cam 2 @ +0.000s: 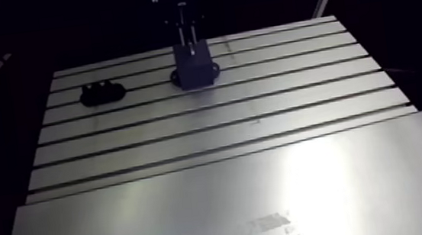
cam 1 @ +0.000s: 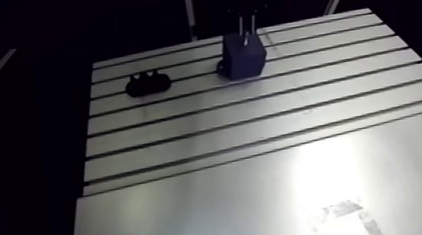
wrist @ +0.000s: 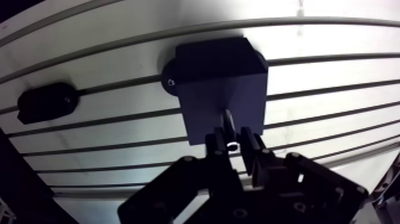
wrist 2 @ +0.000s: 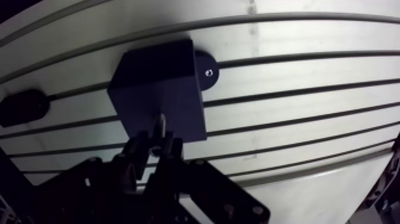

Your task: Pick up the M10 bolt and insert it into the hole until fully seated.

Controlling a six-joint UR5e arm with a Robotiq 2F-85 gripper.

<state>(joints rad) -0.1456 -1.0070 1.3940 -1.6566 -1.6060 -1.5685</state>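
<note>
The slotted aluminium worktop [cam 1: 261, 120] carries two things toward its far edge. A dark block [cam 1: 244, 57] stands upright on a round foot fixed over a slot. Well apart from it along the same slots lies a low black holder [cam 1: 148, 84]. The near part is a smooth metal sheet [cam 1: 217, 203] bearing a pale patch [cam 1: 345, 214].

I can read no text, number, brand or sign from here. The dark block [wrist: 220, 83] looks plain, as does the black holder [wrist: 46, 101] beside it. The bolt [wrist: 228, 119] held in the gripper [wrist: 236, 142] at the block shows no marking I can make out. The pale patch [cam 1: 341, 214] on the table [cam 1: 261, 120], well apart from the block, is unreadable.
</note>
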